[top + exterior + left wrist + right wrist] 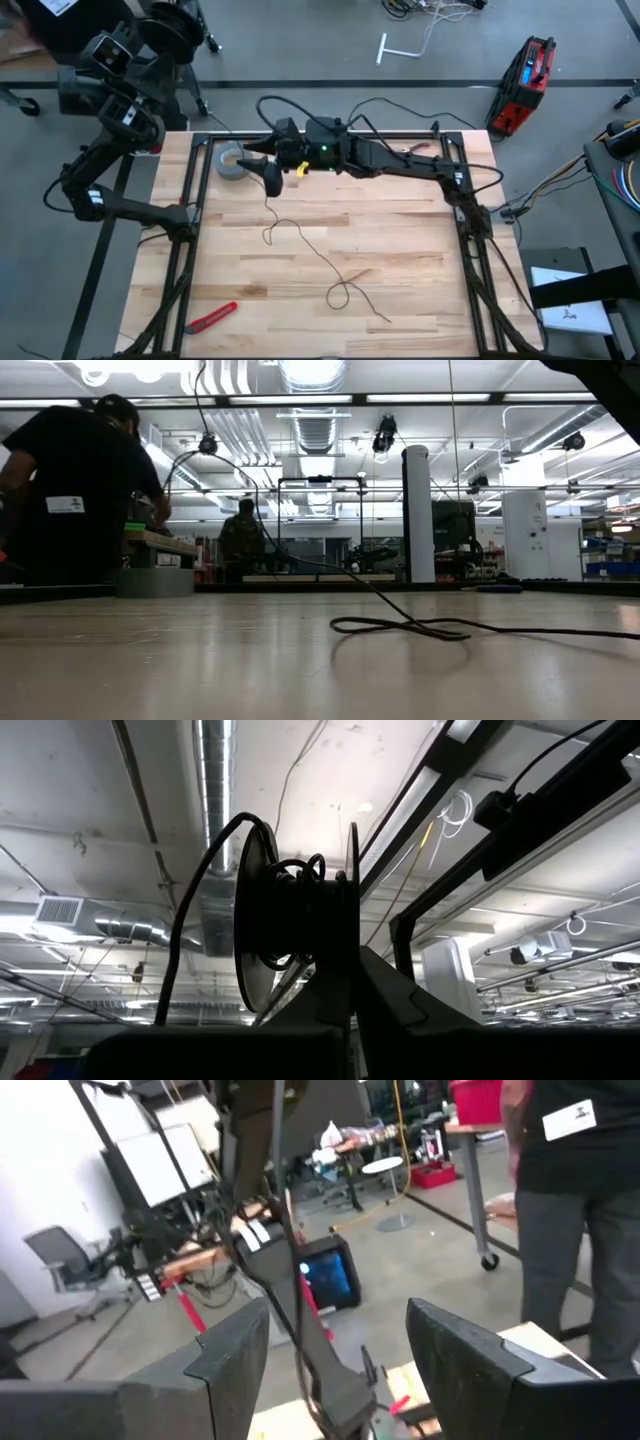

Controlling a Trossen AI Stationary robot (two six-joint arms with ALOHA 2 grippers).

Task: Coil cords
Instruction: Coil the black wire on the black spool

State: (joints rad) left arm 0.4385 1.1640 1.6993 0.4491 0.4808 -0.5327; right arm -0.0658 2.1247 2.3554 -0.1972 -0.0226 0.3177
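A black reel (300, 910) stands above my left gripper (340, 975), which points up at the ceiling beyond the table's far left corner (160, 35). The thin black cord (190, 920) leaves the reel. It passes between the fingers of my right gripper (340, 1350), which is open over the table's far left part (266, 166). Below that the cord (300, 240) drops to the wood and lies there in loose bends and a loop (400, 626), trailing toward the near right. My left gripper is shut on the reel's lower edge (345, 960), and the fingers come at it from below, pointing up. The reel stands on edge above the fingers, lifted clear of the table. The fingers show only as a dark outline, so the exact part cannot be told. My right gripper has the cord (292, 1280) running between its open fingers. Whether the cord touches a finger, I cannot tell.
A grey tape roll (232, 162) lies just left of my right gripper. A red cutter (212, 316) lies near the table's near left corner. Black frame rails (190, 240) run along the table's sides. A person (70, 490) stands beyond the far left.
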